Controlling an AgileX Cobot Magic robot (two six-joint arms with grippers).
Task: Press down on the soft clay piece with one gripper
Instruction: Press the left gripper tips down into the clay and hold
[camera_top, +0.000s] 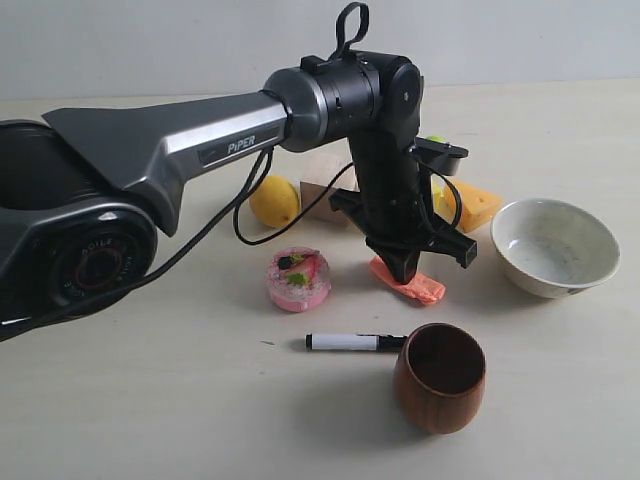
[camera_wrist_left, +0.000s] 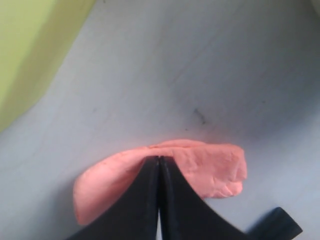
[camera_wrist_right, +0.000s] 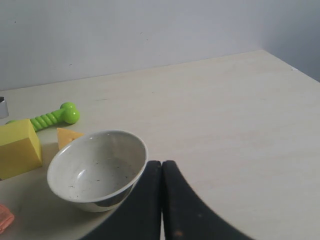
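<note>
Now the black left end effector (camera_top: 403, 268), jaws pressed together as one blunt tip, seems to bear on the flattish salmon-orange soft clay piece (camera_top: 422, 289), on the pale bench (camera_top: 150, 400) beside the white speckled bowl (camera_top: 553, 245).

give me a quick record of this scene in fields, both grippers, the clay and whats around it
left gripper: shut, tips down on the soft clay piece, apparently touching it
right gripper: shut, holding nothing, held well above the table
clay state: lying flat, its middle under the left tips
near clay: pink cake toy, marker, wooden cup, cheese wedge
</note>
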